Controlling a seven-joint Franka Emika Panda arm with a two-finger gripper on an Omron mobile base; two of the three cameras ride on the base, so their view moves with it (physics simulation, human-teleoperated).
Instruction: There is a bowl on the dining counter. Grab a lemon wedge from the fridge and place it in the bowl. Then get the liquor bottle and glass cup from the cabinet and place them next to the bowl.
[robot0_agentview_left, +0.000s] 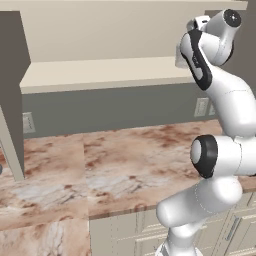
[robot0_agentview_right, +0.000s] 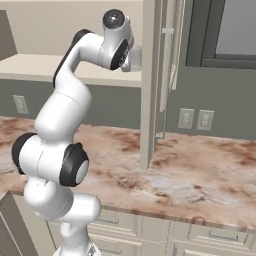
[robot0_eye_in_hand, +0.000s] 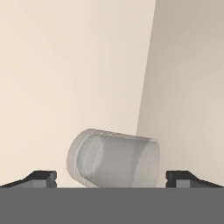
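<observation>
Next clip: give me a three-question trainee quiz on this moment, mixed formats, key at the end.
1. True or false: the jaws of the gripper are clamped on the glass cup.
2. In the hand view, the glass cup sits: A) between the fingertips, B) far left of both, C) above a bowl.
3. Fill in: the arm reaches up into the open ____ above the wall counter.

Key: 1 false, the jaws stand open; 2 A; 3 cabinet.

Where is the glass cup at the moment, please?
In the hand view the glass cup lies tilted inside the cream cabinet, low and central, between the open gripper's fingertips.
</observation>
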